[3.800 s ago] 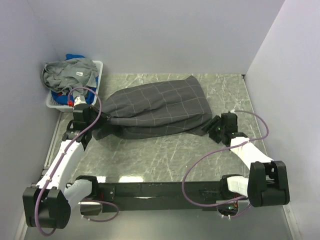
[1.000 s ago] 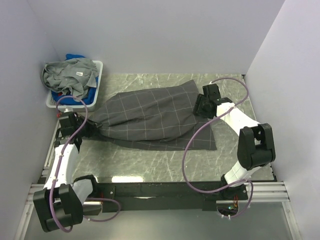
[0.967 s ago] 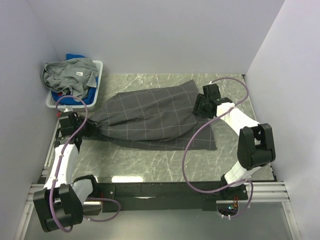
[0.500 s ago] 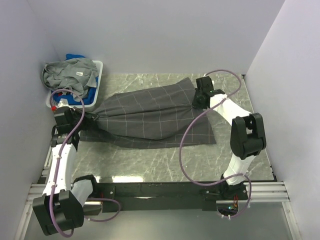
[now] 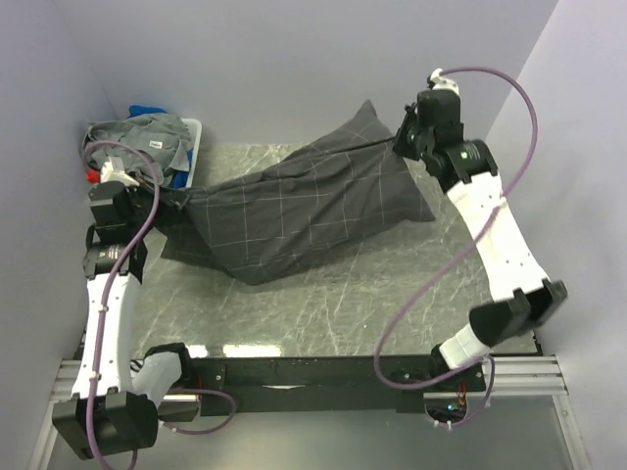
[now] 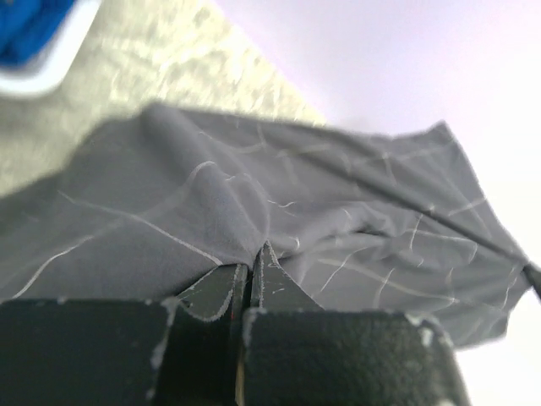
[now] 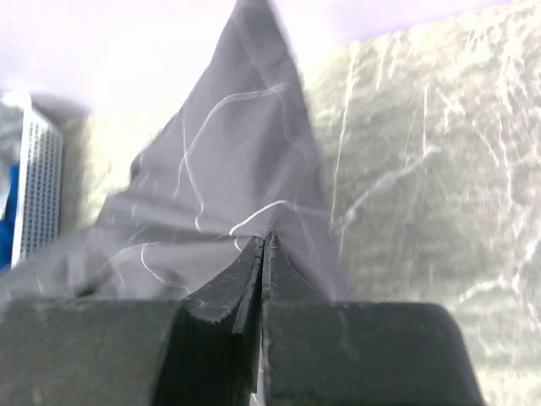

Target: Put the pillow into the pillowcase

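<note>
The dark grey grid-patterned pillowcase [image 5: 304, 206] hangs stretched between my two grippers, bulging in the middle, with its lower fold resting on the marble table [image 5: 323, 304]. My left gripper [image 5: 172, 199] is shut on the case's left end; in the left wrist view its tips [image 6: 252, 254] pinch a ridge of the cloth [image 6: 296, 186]. High near the back wall, my right gripper [image 5: 401, 140] is shut on the case's upper right edge, the cloth [image 7: 228, 152] peaking from its closed tips [image 7: 266, 241]. The pillow is hidden.
A white basket [image 5: 193, 137] heaped with grey and blue clothes sits in the back left corner, just behind the left arm, and also shows as a white basket [image 7: 38, 186] in the right wrist view. Pale walls close in the table at the left, back and right.
The right gripper closed on the pillowcase's right edge and rose toward the back wall. The left gripper lifted its end too, so the case came up off the table.
</note>
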Tool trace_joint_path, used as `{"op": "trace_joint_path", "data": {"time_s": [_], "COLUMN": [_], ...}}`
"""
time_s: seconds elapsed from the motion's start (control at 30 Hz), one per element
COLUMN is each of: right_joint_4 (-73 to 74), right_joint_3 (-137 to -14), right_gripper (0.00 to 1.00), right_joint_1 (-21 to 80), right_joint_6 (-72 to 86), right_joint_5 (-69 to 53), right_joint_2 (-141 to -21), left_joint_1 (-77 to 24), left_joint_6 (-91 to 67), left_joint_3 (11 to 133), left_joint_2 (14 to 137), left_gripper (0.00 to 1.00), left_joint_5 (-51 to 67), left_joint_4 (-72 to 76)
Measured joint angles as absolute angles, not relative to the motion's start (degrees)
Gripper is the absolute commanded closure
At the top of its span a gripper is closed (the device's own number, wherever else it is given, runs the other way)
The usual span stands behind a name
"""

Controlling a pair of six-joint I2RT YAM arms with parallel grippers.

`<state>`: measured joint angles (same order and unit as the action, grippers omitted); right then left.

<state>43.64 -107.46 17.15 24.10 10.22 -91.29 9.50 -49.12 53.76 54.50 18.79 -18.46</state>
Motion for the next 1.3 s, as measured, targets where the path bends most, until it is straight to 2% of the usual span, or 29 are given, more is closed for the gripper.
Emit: {"op": "trace_joint_path", "data": {"time_s": [0.1,0.17,0.2,0.23,0.27,0.3,0.33,0.37,0.4,0.43,0.5,0.6,0.67,0.77,0.8,0.83,0.87,0.9,0.97,1.0,1.07,1.1,1.13,1.17,1.2,1.23,1.27,1.3], "right_joint_4": [39.62,37.87,36.93,35.92,34.89,34.65,34.85,35.09,35.38,35.55,34.04,29.5,25.85,23.11,22.59,21.43,20.47,19.97,20.58,22.39,25.5,27.27,29.1,31.44,33.32,34.44,35.81,36.97], "right_joint_3": [-98.39,-89.84,-85.73,-82.37,-78.61,-75.31,-72.27,-70.48,-68.75,-67.96,-67.83,-66.89,-64.2,-60.77,-60.69,-60.77,-60.99,-61.52,-63.22,-65.08,-68.47,-70.39,-72.38,-75.09,-77.52,-79.35,-81.8,-84.25], "right_gripper": [1.0,0.81,0.72,0.5,0.41,0.24,0.18,0.15,0.13,0.12,0.1,0.11,0.12,0.29,0.56,0.76,0.88,1.0,1.0,1.0,1.0,1.0,0.96,0.9,0.76,0.68,0.58,0.4], "right_joint_1": [18.55,16.82,15.07,13.37,11.09,8.82,6.7,5.63,5.08,5.21,6.42,8.14,9.39,11.66,12.43,13.13,13.72,14.15,14.37,14.33,13.04,11.84,10.28,7.66,5.19,3.46,1.56,0.16], "right_joint_6": [23.9,23.97,24.25,24.6,24.58,24.73,24.32,24.95,24.64,24.47,24.36,24.58,25.1,26.55,27.14,27.59,27.73,28.12,28.27,28.18,27.53,27.0,26.44,25.87,25.56,25.39,25.23,24.91], "right_joint_5": [11.25,11.33,11.05,10.24,9.02,8.14,7.57,7.31,6.98,6.33,4.67,1.85,-0.32,-1.52,-1.58,-1.58,-1.61,-1.8,-0.47,0.67,3.44,4.8,5.76,6.94,8.21,9.08,10.11,11.66], "right_joint_2": [-87.24,-86.32,-86.54,-87.9,-90.02,-92.25,-93.97,-94.41,-94.39,-93.71,-92.38,-90.32,-89.27,-90.15,-91.18,-92.47,-93.78,-94.89,-96.2,-96.71,-96.9,-96.92,-97.01,-97.1,-97.34,-97.51,-97.93,-98.54], "left_joint_1": [9.5,9.5,9.5,9.5,9.47,9.47,9.47,9.5,9.5,9.5,9.5,9.5,9.52,9.26,8.67,7.86,7.11,5.52,2.83,1.8,-0.1,-1.06,-2.04,-3.62,-5.43,-7.33,-9.45,-11.27], "left_joint_6": [-48.97,-48.95,-48.88,-48.86,-48.95,-48.82,-48.95,-49.32,-49.39,-50.15,-51.16,-52.45,-52.77,-52.69,-52.6,-52.58,-52.58,-52.62,-52.73,-52.93,-53.21,-53.45,-53.98,-54.26,-54.68,-54.98,-55.18,-55.27], "left_joint_3": [57.58,58.89,59.0,58.74,57.63,56.14,53.56,50.41,47.81,44.53,39.46,35.97,35.79,36.18,36.62,36.99,37.06,36.99,36.36,35.66,34.35,33.8,33.54,33.36,33.34,33.34,33.34,33.34], "left_joint_2": [53.23,52.95,52.97,53.06,53.1,53.08,52.9,52.64,52.49,52.45,52.4,51.37,49.82,48.6,49.1,49.93,51.09,52.05,53.65,53.91,53.89,53.84,53.84,53.84,53.84,53.87,53.93,54.02], "left_gripper": [0.99,0.96,0.85,0.8,0.74,0.61,0.53,0.47,0.33,0.25,0.17,0.11,0.11,0.13,0.16,0.18,0.2,0.28,0.42,0.59,0.75,0.88,0.93,0.95,0.95,0.91,0.73,0.58], "left_joint_5": [17.82,17.8,17.78,17.8,17.69,17.54,16.97,16.19,15.44,14.24,12.01,8.49,6.57,5.63,5.21,4.84,4.49,4.1,3.44,3.27,3.09,2.74,2.7,2.37,2.17,2.02,1.85,1.69], "left_joint_4": [-20.62,-21.34,-21.28,-21.45,-21.34,-20.82,-20.23,-19.51,-19.42,-19.53,-20.38,-22.09,-21.76,-19.9,-19.38,-18.74,-17.76,-17.19,-16.27,-15.66,-15.16,-14.68,-14.39,-14.17,-13.93,-13.63,-13.26,-12.88]}}
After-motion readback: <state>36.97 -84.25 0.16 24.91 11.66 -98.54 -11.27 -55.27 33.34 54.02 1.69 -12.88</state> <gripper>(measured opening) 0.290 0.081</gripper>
